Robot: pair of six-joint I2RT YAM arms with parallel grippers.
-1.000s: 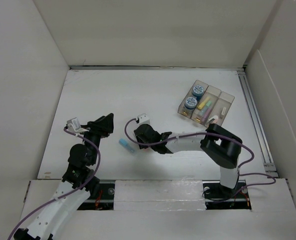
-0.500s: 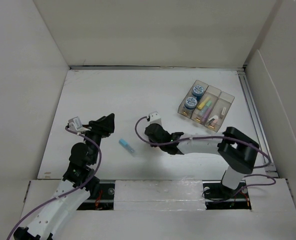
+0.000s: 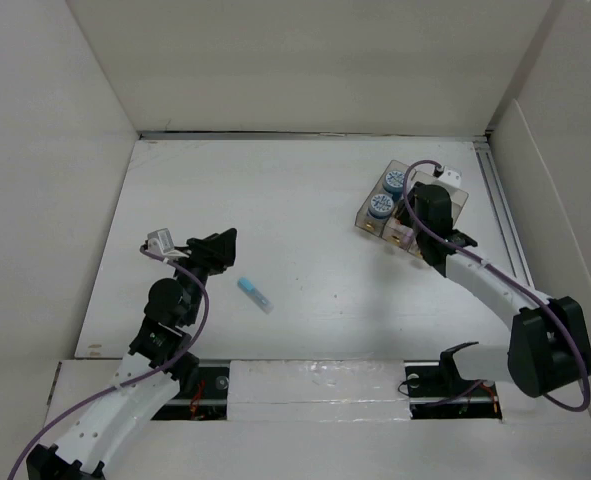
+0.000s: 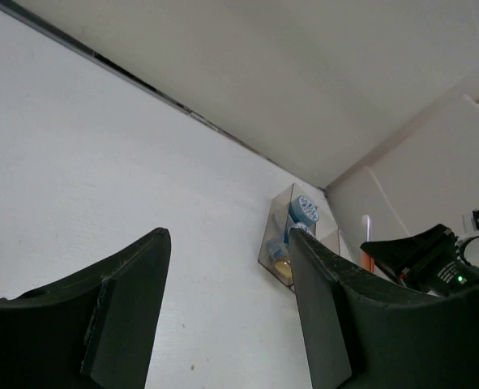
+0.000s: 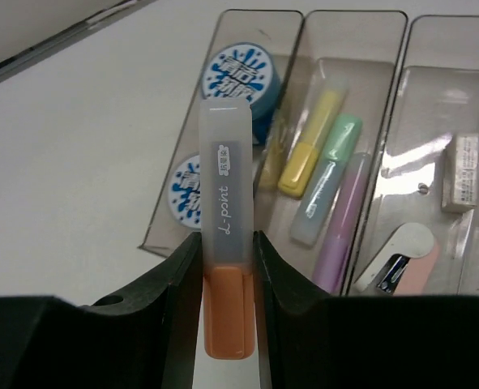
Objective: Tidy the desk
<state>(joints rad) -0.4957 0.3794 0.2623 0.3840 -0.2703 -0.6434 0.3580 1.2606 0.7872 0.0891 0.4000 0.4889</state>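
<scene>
The white-walled desk point(image 3: 305, 190) fills my view. At 2 o'clock my right gripper point(image 5: 227, 243) pinches an orange highlighter point(image 5: 225, 178) over the 3-slot tray point(image 5: 300, 73), likely to file it beside its kin; left gripper point(image 4: 227, 308) hangs spread at 8 o'clock.

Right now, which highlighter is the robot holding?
The orange highlighter, pinched in the right gripper; yellow, green and purple lie in the tray, blue on the desk.

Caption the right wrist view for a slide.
Right gripper holds an orange highlighter over the clear three-compartment tray, beside its pastel highlighters.
</scene>
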